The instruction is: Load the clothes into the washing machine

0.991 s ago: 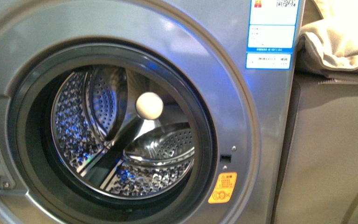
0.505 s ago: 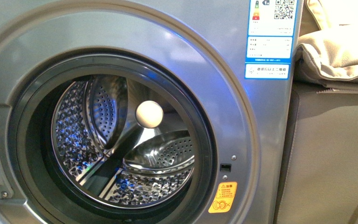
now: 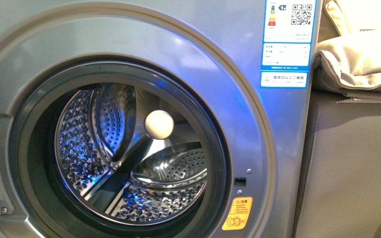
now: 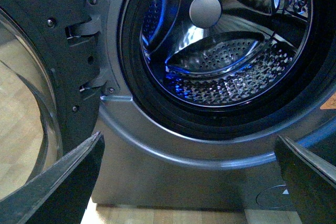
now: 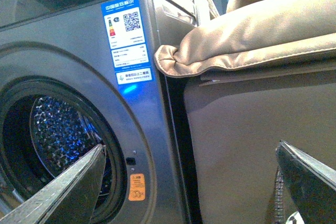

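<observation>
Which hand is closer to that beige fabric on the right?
The right hand: it faces the cabinet under the beige fabric. The left hand sits low before the drum of the washing machine, further away.

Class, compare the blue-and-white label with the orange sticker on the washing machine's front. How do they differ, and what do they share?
Colour: the label is blue-bordered white; the sticker is orange. Size: the label is a tall strip, the sticker far smaller. Place: the label sits high, the sticker low beside the porthole. Both are stuck flat on the grey front of the washing machine.
</observation>
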Controlling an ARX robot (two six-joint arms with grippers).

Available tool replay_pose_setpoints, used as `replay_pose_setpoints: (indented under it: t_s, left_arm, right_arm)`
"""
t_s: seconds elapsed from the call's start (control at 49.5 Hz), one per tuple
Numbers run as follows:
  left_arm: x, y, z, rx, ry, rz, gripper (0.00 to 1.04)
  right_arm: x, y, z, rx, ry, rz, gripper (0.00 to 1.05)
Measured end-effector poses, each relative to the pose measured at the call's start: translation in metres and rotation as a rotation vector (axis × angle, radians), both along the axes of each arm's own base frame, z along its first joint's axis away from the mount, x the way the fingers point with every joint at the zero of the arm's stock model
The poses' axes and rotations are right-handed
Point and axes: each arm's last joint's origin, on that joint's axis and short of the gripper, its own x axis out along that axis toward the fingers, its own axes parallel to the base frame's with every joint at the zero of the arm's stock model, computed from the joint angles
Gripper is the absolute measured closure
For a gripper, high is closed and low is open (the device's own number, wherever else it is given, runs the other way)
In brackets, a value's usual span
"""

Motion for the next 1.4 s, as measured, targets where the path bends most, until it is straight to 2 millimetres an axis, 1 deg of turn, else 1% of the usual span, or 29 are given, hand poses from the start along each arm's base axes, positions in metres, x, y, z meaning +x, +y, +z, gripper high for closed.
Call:
replay_pose_setpoints:
  t_s: [0.202, 0.283, 0.344, 0.364, 0.465, 0.485, 0.566, 0.627, 0.687, 0.748, 0.809, 0.91, 0.95, 1.011, 1.092, 1.112, 1.173, 1.213, 1.314, 1.395]
  left_arm:
    - [0.000, 0.000, 0.000, 0.000, 0.000, 0.000, 0.07]
    - [0.000, 0.000, 0.000, 0.000, 0.000, 0.000, 0.07]
    - [0.000, 0.000, 0.000, 0.000, 0.000, 0.000, 0.07]
    - [0.000, 0.000, 0.000, 0.000, 0.000, 0.000, 0.07]
    - [0.000, 0.000, 0.000, 0.000, 0.000, 0.000, 0.07]
    - [0.000, 0.000, 0.000, 0.000, 0.000, 0.000, 0.07]
    - [0.000, 0.000, 0.000, 0.000, 0.000, 0.000, 0.07]
    - [0.000, 0.000, 0.000, 0.000, 0.000, 0.000, 0.07]
    - [0.000, 0.000, 0.000, 0.000, 0.000, 0.000, 0.07]
    - [0.000, 0.000, 0.000, 0.000, 0.000, 0.000, 0.07]
    - [0.000, 0.000, 0.000, 0.000, 0.000, 0.000, 0.07]
    - [0.000, 0.000, 0.000, 0.000, 0.000, 0.000, 0.07]
    - [0.000, 0.000, 0.000, 0.000, 0.000, 0.000, 0.07]
    - [0.000, 0.000, 0.000, 0.000, 0.000, 0.000, 0.07]
    - [0.000, 0.000, 0.000, 0.000, 0.000, 0.000, 0.07]
    - [0.000, 0.000, 0.000, 0.000, 0.000, 0.000, 0.07]
    - [0.000, 0.000, 0.000, 0.000, 0.000, 0.000, 0.07]
    - [0.000, 0.000, 0.000, 0.000, 0.000, 0.000, 0.07]
    - [0.000, 0.000, 0.000, 0.000, 0.000, 0.000, 0.07]
    - [0.000, 0.000, 0.000, 0.000, 0.000, 0.000, 0.07]
  right_arm:
    - [0.013, -0.013, 0.019, -0.028, -0.022, -0.007, 0.08]
    - [0.021, -0.024, 0.029, -0.029, -0.010, -0.028, 0.08]
    - [0.029, -0.035, 0.037, -0.015, 0.043, -0.047, 0.08]
    - [0.033, -0.040, 0.039, -0.003, 0.073, -0.052, 0.08]
    - [0.059, -0.074, 0.044, 0.113, 0.299, -0.079, 0.08]
    - [0.061, -0.077, 0.043, 0.123, 0.314, -0.082, 0.08]
    - [0.076, -0.102, 0.041, 0.175, 0.425, -0.134, 0.08]
    - [0.085, -0.114, 0.040, 0.185, 0.473, -0.154, 0.08]
    - [0.096, -0.129, 0.035, 0.203, 0.555, -0.172, 0.08]
    - [0.106, -0.142, 0.026, 0.223, 0.634, -0.183, 0.08]
    - [0.118, -0.156, 0.011, 0.250, 0.737, -0.196, 0.08]
    - [0.135, -0.176, -0.026, 0.296, 0.907, -0.217, 0.08]
    - [0.139, -0.182, -0.038, 0.302, 0.944, -0.227, 0.08]
    - [0.146, -0.191, -0.061, 0.303, 1.009, -0.260, 0.08]
    - [0.153, -0.199, -0.089, 0.302, 1.071, -0.288, 0.08]
    - [0.154, -0.201, -0.094, 0.301, 1.079, -0.294, 0.08]
    - [0.161, -0.207, -0.119, 0.304, 1.123, -0.316, 0.08]
    - [0.164, -0.210, -0.128, 0.301, 1.137, -0.325, 0.08]
    - [0.173, -0.215, -0.163, 0.301, 1.202, -0.346, 0.08]
    - [0.176, -0.215, -0.181, 0.302, 1.239, -0.354, 0.08]
